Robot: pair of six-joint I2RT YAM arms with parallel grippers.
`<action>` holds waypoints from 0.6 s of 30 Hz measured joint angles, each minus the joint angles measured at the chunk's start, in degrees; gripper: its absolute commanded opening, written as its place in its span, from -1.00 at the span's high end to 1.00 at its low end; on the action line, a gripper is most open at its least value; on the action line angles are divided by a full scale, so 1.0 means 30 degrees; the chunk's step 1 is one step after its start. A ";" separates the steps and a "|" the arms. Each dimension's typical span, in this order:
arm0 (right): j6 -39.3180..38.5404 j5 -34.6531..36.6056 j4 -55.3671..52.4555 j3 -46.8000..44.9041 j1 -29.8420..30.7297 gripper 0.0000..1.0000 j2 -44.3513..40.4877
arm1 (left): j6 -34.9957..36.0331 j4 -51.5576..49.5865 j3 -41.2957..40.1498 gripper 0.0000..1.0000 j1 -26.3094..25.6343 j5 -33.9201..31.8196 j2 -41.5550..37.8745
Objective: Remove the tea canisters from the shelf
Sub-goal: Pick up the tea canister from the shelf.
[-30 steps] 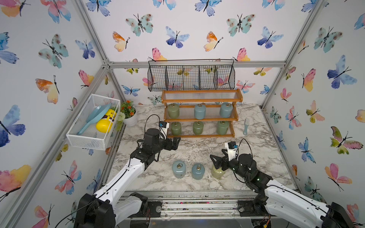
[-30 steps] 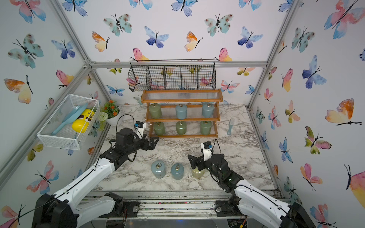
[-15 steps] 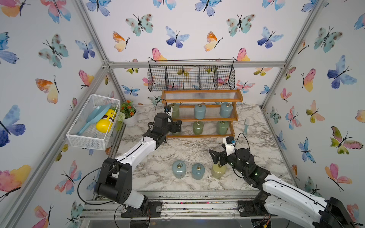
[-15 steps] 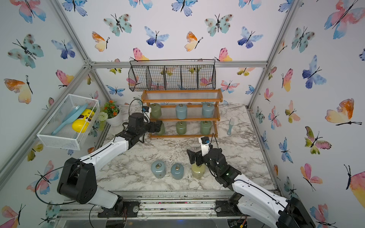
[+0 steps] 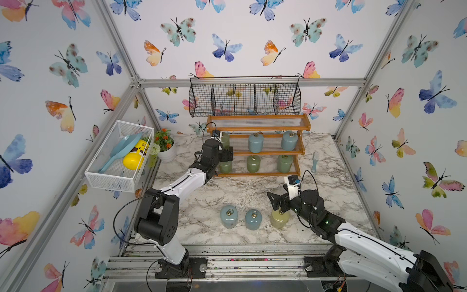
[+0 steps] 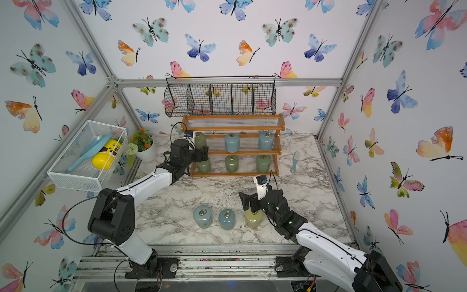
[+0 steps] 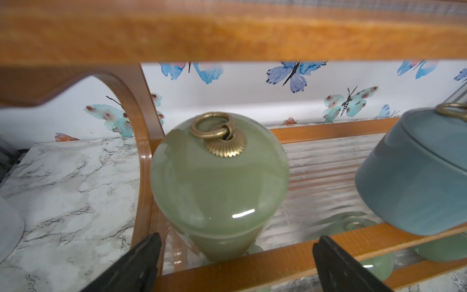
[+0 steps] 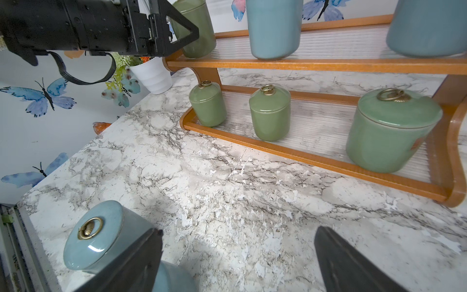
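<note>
One relation noted: finds the green tea canister (image 7: 219,182) upright at the left end of the middle tier of the shelf (image 7: 227,32), straight ahead of the left gripper (image 7: 237,239), spread wide, empty, just short of it; right gripper (image 8: 237,230), also spread and empty, well apart over the table (image 5: 242,192).
</note>
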 measured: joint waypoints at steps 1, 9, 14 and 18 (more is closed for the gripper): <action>0.0007 0.0007 0.0000 0.0000 -0.0022 -0.99 0.0000 | 0.0102 0.0117 0.0036 -0.97 0.0000 -0.0087 0.0087; 0.0007 0.0015 -0.0007 0.0000 -0.0051 -0.99 -0.0007 | 0.0809 0.0867 0.0364 -0.97 0.0000 -0.0911 0.0867; 0.0015 0.0051 -0.0007 0.0000 -0.0051 -0.99 -0.0022 | 0.1260 0.1304 0.0750 -0.97 0.0000 -0.1319 0.1253; 0.0015 0.0066 -0.0015 0.0000 -0.0051 -0.99 -0.0022 | 0.1479 0.1603 0.1107 -0.97 0.0000 -0.1443 0.1596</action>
